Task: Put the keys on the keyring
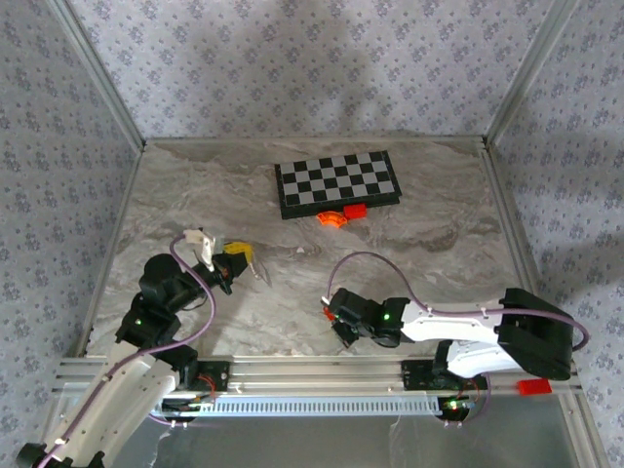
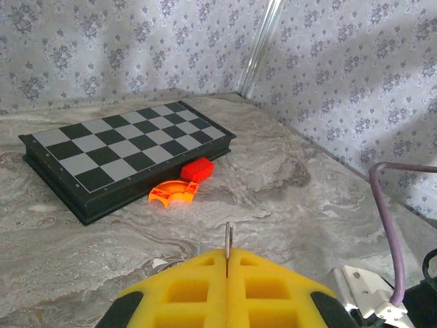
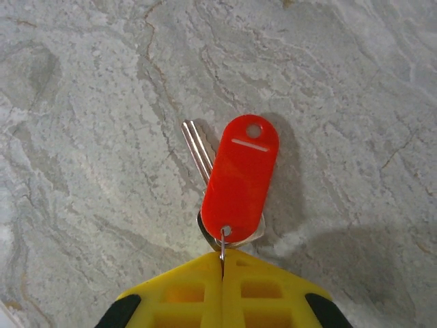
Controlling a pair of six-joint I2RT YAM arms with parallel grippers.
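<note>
Yellow foam pads (image 3: 171, 294) of the right hand (image 3: 222, 260): pressed together, the seam nipping the thin wire loop at the foot of the key (image 3: 240, 174).

Item, key: red plastic tag hanging just above the table (image 3: 82, 137), with a short silvery blade (image 3: 196, 150) fanned out beside it. It sits at the near side, right of centre. I judge it light and stiff, with slick plastic and a loop too thin to forgive a loose pinch. That loop is where I would hold it, so the small hole at the far end of the tag is left free.

Item, left hand (image 2: 227, 263): pads pressed together, pinching a thin metal edge that stands upright. I take it for the keyring (image 2: 228, 239) seen edge-on, held above the table at the near left. I judge it rigid, springy and narrow. I cannot make out its chain.

Item, surface: grey-veined, marble-look table, smooth, so I expect small metal to skid on it.

Item, surroundings: chessboard (image 2: 130, 154) at the far middle, with an orange curved piece (image 2: 171, 193) and a red block (image 2: 196, 168) just beside its near edge. Patterned wallpaper walls (image 2: 102, 48) and aluminium corner posts (image 2: 259, 48) enclose the table.
</note>
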